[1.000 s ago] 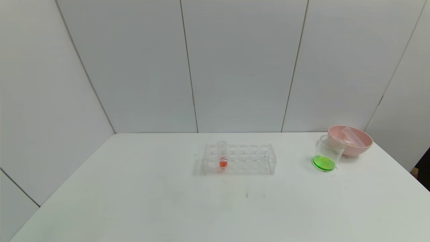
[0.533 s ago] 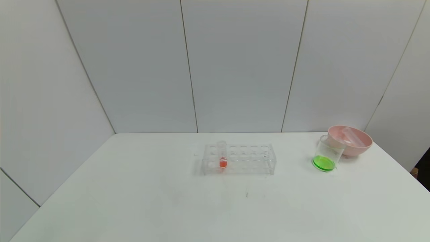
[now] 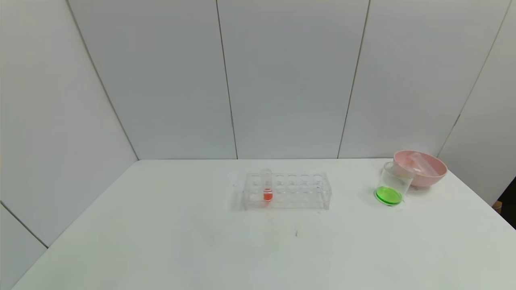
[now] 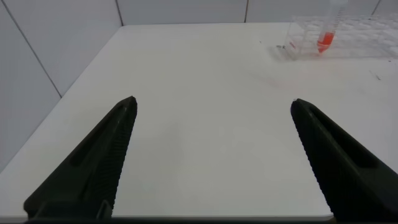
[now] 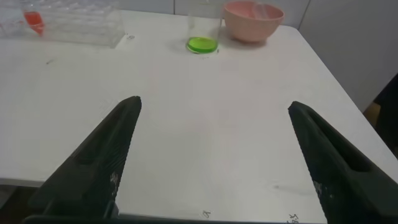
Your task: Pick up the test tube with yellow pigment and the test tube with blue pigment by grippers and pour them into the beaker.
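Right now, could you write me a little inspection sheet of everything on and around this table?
Surface: white table, a small dark speck near its middle.
Job's things: beaker at the right, green liquid at its bottom, close beside the pink bowl; whether they touch cannot be told. No yellow or blue liquid seen.
Clutter: clear tube rack at the centre, holding one upright tube with red-orange liquid; a clear tube lies tilted in the bowl.
Grippers: left pincer open, over the table's near left part; right pincer open, over the near right part. Neither holds anything.
Cables: nothing seen.
Surroundings: grey panelled walls.
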